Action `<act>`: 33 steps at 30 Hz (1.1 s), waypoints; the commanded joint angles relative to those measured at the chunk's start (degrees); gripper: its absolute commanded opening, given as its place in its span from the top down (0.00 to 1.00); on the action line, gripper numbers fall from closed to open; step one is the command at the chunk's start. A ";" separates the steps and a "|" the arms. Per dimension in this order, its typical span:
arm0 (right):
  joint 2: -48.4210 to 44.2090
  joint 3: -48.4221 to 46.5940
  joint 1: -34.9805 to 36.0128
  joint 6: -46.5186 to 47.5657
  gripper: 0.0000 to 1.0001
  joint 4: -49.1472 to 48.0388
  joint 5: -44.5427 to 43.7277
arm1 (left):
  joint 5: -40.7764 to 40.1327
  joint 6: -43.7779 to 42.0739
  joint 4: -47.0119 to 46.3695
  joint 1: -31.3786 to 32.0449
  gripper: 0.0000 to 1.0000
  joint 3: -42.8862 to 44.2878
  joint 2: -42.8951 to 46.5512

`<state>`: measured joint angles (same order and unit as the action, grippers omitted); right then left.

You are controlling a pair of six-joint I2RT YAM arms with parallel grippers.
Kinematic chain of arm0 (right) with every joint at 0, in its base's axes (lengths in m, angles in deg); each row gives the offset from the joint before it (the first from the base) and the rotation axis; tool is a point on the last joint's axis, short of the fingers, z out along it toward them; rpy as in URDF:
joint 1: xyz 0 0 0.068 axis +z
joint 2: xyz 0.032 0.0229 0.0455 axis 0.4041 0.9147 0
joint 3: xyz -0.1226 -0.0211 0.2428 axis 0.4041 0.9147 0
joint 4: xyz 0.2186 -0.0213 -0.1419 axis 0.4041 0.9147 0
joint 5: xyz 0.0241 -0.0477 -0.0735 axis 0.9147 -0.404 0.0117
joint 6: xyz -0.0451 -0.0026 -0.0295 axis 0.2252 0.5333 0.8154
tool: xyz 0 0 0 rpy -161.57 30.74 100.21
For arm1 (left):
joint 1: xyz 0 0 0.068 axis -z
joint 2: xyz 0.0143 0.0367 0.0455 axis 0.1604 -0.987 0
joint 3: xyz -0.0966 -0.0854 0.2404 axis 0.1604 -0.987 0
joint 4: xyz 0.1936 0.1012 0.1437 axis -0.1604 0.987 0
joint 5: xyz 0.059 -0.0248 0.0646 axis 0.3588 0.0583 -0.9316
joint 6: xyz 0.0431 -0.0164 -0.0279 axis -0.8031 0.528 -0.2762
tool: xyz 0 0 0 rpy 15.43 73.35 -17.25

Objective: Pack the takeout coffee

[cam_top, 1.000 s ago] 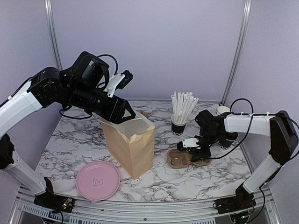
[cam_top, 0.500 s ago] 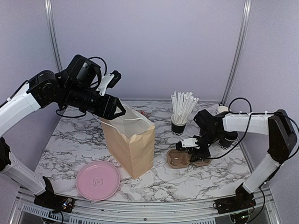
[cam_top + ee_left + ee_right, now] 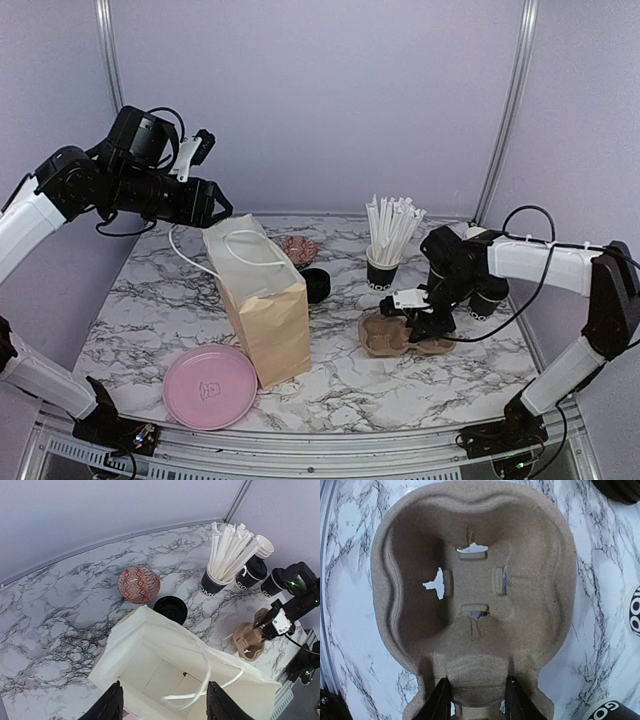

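Nearest on the bench (image 3: 140, 300), at the left, a pink plate (image 3: 210, 387) is lying flat. Just beyond it the bag (image 3: 262, 300) is standing upright, its mouth gaping and its cord handles hanging loose. The left hand (image 3: 165, 707) is hovering above that mouth with its fingers partly open, gripping nothing.

To the right, about level with the bag, the carrier (image 3: 535, 580) is just coming up off the bench, both holes empty. The right hand (image 3: 477, 682) is starting to lift it, and its fingers look to be pinching the raised post between the two holes.

Farther back, a round black piece (image 3: 170, 609), lid or dish, is lying near the bag's far side, and a cup of straws (image 3: 220, 575) is standing right of it. The coffees (image 3: 256, 571), two lidded black cups, are standing upright at the far right, just beyond the straws and the right arm. None is packed yet. A red patterned bowl (image 3: 139, 584) is sitting farthest back.

The step in hand seems to be securing the carrier. Doing it well probably means gripping the post squarely, keeping the carrier level and leaving both holes clear for the cups. The soft bag may fold when loaded, so the left hand could usefully steady its rim.
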<state>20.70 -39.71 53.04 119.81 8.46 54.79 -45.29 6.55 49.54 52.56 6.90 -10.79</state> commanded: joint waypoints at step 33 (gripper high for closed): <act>-7.48 -32.90 1.96 -14.29 0.69 5.35 32.35 | 7.84 -2.09 1.39 -21.19 0.32 8.93 -10.11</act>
<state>12.73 -66.84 53.68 110.33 17.27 81.36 -40.05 5.91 48.63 35.01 15.03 -15.27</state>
